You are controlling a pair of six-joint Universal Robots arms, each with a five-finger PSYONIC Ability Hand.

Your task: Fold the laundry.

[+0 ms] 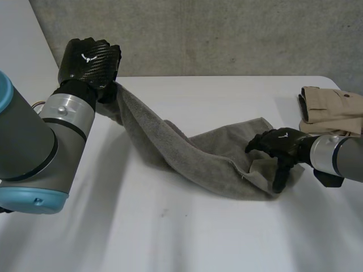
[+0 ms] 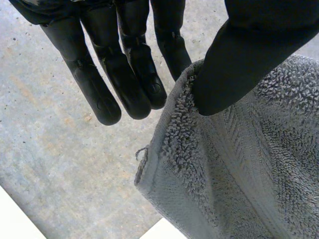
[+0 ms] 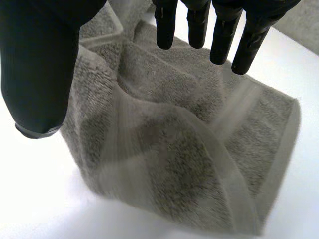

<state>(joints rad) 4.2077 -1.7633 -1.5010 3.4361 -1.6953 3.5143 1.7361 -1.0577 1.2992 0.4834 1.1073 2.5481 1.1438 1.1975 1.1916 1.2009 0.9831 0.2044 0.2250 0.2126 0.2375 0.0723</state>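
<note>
One towel (image 1: 187, 153) corner pinched in left hand (image 2: 244, 59); head view: tan garment (image 1: 332, 107).

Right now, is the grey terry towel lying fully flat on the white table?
No, the left hand pinches one corner of the grey terry towel and holds it raised above the white table.

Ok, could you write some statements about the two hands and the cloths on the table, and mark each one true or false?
1. The left hand holds one end of the grey towel up above the white table. True.
2. The right hand is curled in a fist. False: its fingers are straight, over the towel's other end.
3. A folded beige garment lies near the right arm. True.
4. The towel is neatly folded in a square. False: it stretches, rumpled, between the hands.
</note>
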